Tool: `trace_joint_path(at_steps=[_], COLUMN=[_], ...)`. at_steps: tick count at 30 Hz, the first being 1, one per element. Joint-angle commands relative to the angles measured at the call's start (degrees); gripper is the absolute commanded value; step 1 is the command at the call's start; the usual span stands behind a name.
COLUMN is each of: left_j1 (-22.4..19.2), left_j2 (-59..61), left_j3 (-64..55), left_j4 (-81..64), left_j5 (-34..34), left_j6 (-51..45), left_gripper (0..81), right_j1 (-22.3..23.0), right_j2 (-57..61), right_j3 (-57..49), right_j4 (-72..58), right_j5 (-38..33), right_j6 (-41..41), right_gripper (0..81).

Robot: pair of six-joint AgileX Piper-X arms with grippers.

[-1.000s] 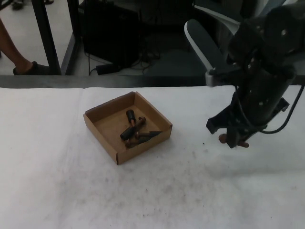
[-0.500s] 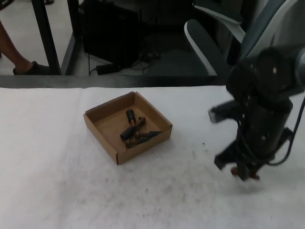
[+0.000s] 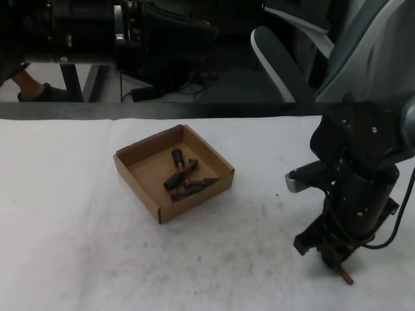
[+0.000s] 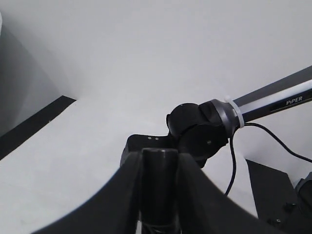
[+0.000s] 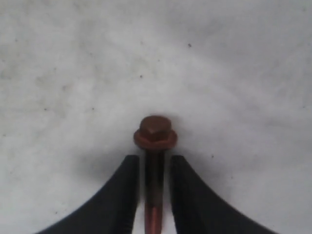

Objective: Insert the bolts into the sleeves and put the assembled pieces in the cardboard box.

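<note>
A bolt (image 5: 155, 139) is clamped by its shank in the right gripper (image 5: 154, 163), head left protruding, low over the surface (image 3: 78, 246) near its right edge, presumably ready for mating. What appears to be a dark sleeve (image 4: 158, 195) is gripped by the left gripper (image 4: 158, 163). Assembled pieces (image 3: 183, 175) are collected in the cardboard box (image 3: 137, 186), set toward the far edge.

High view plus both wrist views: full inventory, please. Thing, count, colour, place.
cardboard box: one, brown, on the bench, left of centre
assembled pieces: several, exact count unclear, dark and copper, heaped in the cardboard box
bolt: one, copper, in the right gripper, head past the fingertips
sleeve: one, dark, in the left gripper
bench cover: one, white, speckled
chair: one, pale, behind the bench
right gripper: black, low over the bench cover, near right, shut on the bolt
left gripper: black, shut on the sleeve
</note>
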Motion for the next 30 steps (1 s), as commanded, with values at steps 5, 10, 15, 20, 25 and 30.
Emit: trace_joint_path(at_steps=[5,10,15,20,25,30], left_j1=[0.1,0.1,0.1,0.1,0.1,0.1], left_j2=[-0.9,-0.9,-0.9,-0.9,-0.9,-0.9], left_j3=[1.7,1.7,1.7,1.7,1.7,1.7], left_j4=[-0.4,-0.4,-0.4,-0.4,-0.4,-0.4], left_j5=[0.6,0.6,0.6,0.6,0.6,0.6], left_j6=[1.0,1.0,1.0,0.8,0.8,0.1], left_gripper=[0.4,0.4,0.4,0.4,0.4,0.4], right_j1=[0.2,0.2,0.2,0.2,0.2,0.0], right_j2=[0.9,2.9,4.2,4.3,4.3,2.7], right_j3=[0.1,0.1,0.1,0.1,0.0,-0.4], right_j4=[-0.4,-0.7,-2.8,-3.2,-9.8,-20.3], right_j5=[0.6,0.6,0.6,0.6,0.0,-12.8], right_j6=[-0.5,-0.5,-0.5,-1.8,-1.8,7.1], right_gripper=[39.1,37.5,37.5,16.0,0.0,0.0])
